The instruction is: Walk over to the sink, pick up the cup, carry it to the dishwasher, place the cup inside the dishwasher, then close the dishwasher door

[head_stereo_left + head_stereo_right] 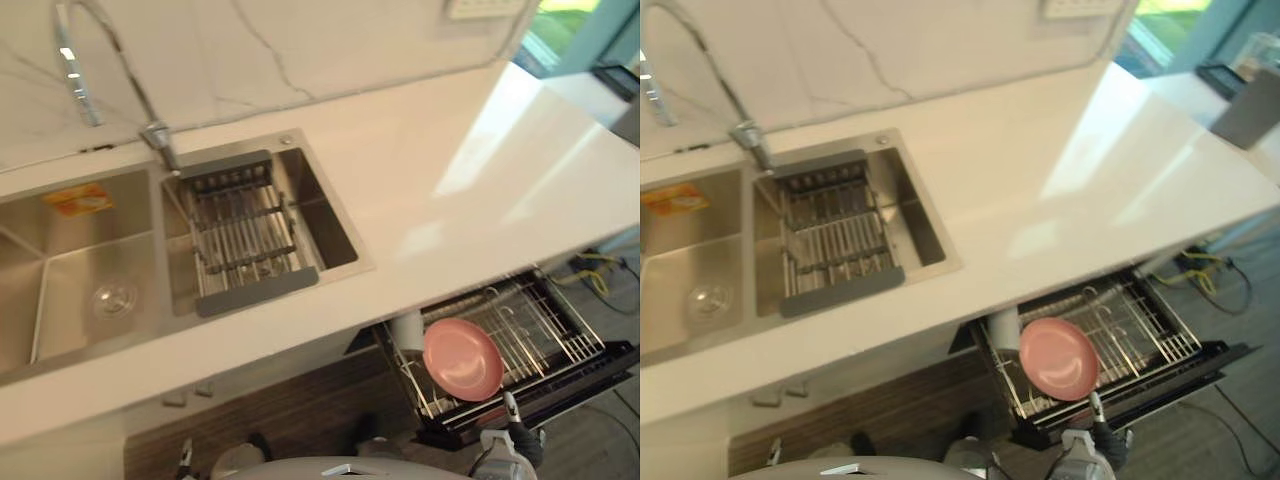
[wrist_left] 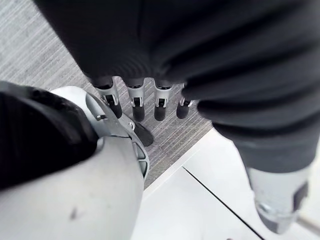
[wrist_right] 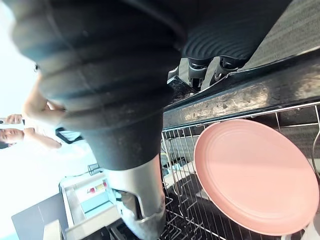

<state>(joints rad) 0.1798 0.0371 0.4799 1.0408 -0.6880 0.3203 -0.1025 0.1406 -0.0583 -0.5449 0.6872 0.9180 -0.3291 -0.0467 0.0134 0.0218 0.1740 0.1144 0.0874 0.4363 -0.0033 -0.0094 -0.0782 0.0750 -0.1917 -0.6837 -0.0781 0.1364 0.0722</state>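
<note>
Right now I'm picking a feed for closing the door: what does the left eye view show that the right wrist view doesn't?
The left eye view adds the sink, faucet and counter. The right wrist view adds a person in the background. Both share the pink plate, the wire rack and the right hand by the dark front edge of the dishwasher.

We hold our right hand (image 1: 518, 435) at the front edge of the open dishwasher door (image 3: 250, 95). Just beyond the hand a plate (image 1: 462, 358) stands in the rack (image 1: 545, 320), with a cup (image 1: 405, 330) left of it under the counter (image 1: 450, 170). Farther to the hand's left lies the sink (image 1: 60, 290), a drainer (image 1: 240, 235) across its right basin and the tap (image 1: 100, 60) behind.
</note>
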